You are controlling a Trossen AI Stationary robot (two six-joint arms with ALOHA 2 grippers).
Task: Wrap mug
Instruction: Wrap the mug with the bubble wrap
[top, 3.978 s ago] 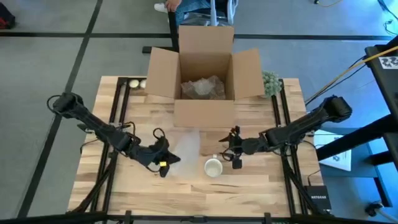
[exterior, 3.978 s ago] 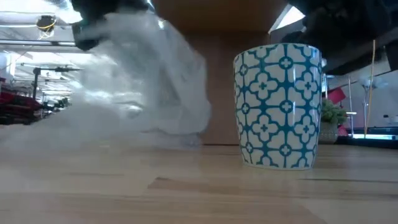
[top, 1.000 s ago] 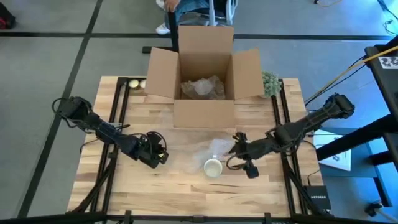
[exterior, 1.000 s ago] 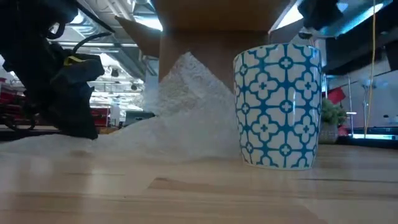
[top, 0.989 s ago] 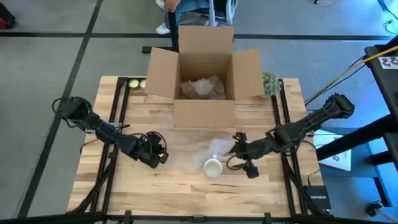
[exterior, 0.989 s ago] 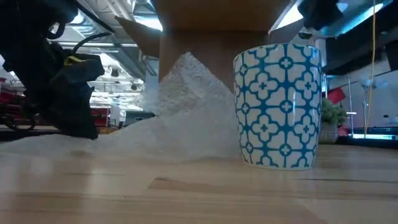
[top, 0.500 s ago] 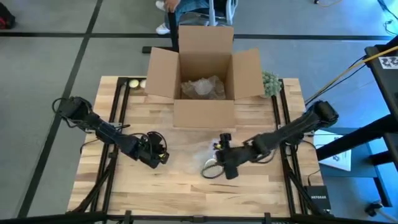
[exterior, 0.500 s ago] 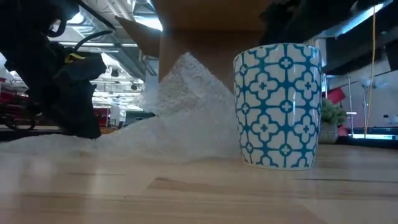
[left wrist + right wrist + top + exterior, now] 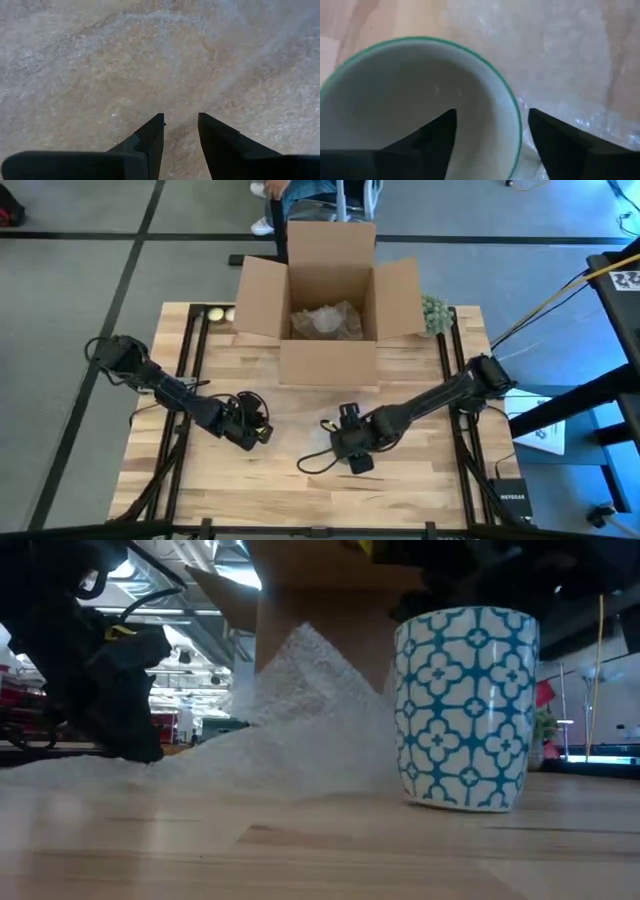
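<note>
Mug (image 9: 466,705), patterned in blue and white, stands upright on the table (image 9: 420,480) in front of the cardboard box (image 9: 328,295), its axis vertical and its mouth open to the right gripper (image 9: 490,131) directly above. In the right wrist view one dark finger sits inside the green-edged rim and the other outside it, so the spread jaws straddle the wall without pinching it yet; a straight descent and a squeeze looks like all the grasp needs. Bubble wrap (image 9: 290,730) lies just beside the mug on its left-arm side, heaped into a peak that seems to touch the mug's base in the low view, so the mug would have to travel that way to sit on the sheet. The left gripper (image 9: 180,130) is lower on the table and well apart from the mug, fingers parted a little over the flat part of the wrap, apparently pressing or hovering close to it. Right arm is clearly nearer.
</note>
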